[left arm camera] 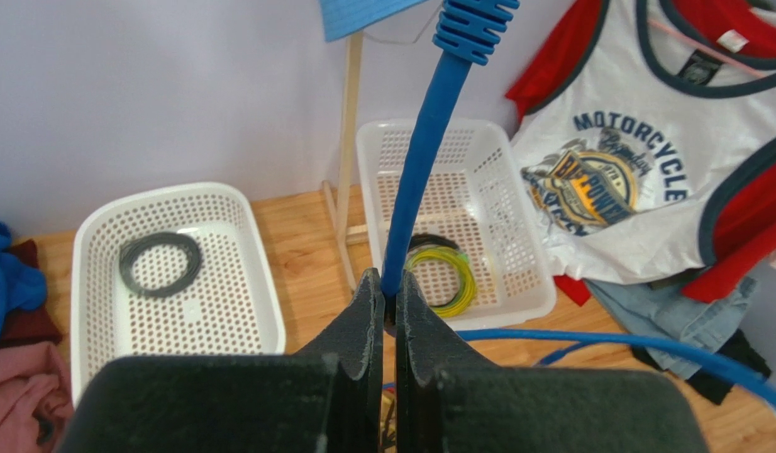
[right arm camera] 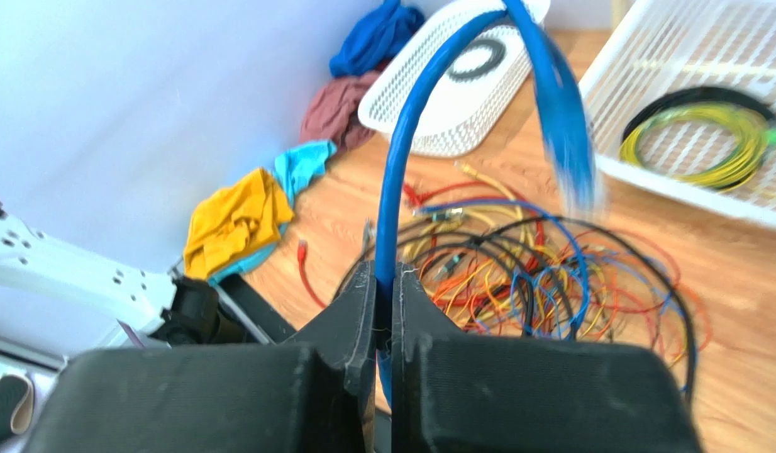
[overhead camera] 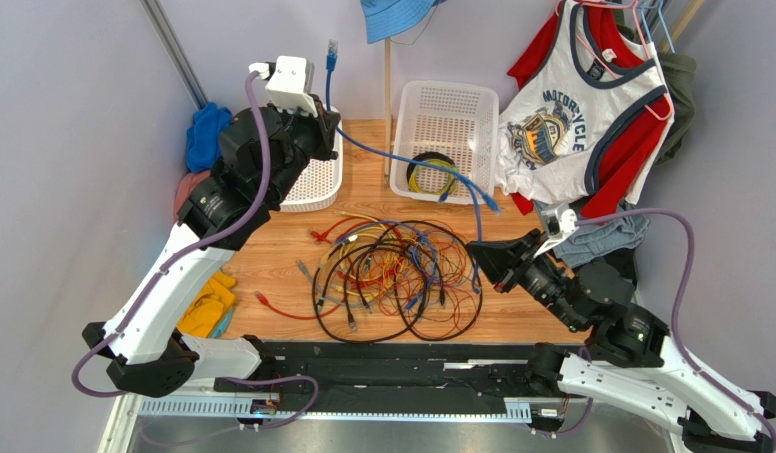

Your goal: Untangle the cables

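The cables (overhead camera: 394,274) lie as a tangle of black, red, orange, yellow and blue loops on the wooden table. Two thick blue cables are lifted out of it. My left gripper (overhead camera: 328,121) is shut on one cable near its plug end, which sticks straight up. In the left wrist view the jaws (left arm camera: 389,283) pinch the blue cable (left arm camera: 415,160). From there it runs right to a free, hanging end. My right gripper (overhead camera: 477,255) is at the tangle's right edge. In the right wrist view that gripper (right arm camera: 383,274) is also shut on the other blue cable (right arm camera: 401,160).
A white basket (overhead camera: 316,186) at the back left holds a black ring coil (left arm camera: 160,262). A second basket (overhead camera: 448,109) holds a yellow-green coil (overhead camera: 434,175). A wooden stick (overhead camera: 388,94) stands between them. Clothes lie at left (overhead camera: 208,302) and hang at right (overhead camera: 581,113).
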Tool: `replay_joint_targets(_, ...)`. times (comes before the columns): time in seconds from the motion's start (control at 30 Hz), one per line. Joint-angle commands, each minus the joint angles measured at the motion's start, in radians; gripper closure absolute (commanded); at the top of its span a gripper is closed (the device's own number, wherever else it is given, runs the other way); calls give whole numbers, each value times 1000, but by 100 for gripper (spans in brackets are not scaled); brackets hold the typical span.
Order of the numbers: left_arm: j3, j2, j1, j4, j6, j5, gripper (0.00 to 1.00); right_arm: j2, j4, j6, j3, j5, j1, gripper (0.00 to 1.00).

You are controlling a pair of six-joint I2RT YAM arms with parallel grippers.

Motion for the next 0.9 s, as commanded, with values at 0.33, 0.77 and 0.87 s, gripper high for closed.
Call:
replay_joint_targets(0.33, 80, 9, 31, 13, 42, -96, 100, 75, -48, 65, -232, 25, 7, 100)
replay_joint_targets(0.77, 435, 183, 52, 43, 235, -251, 100, 149, -75, 130, -281, 130, 4, 100)
replay_joint_targets(0.87, 478, 258, 93, 16, 270, -278, 100, 108, -17, 166, -338, 96, 4, 100)
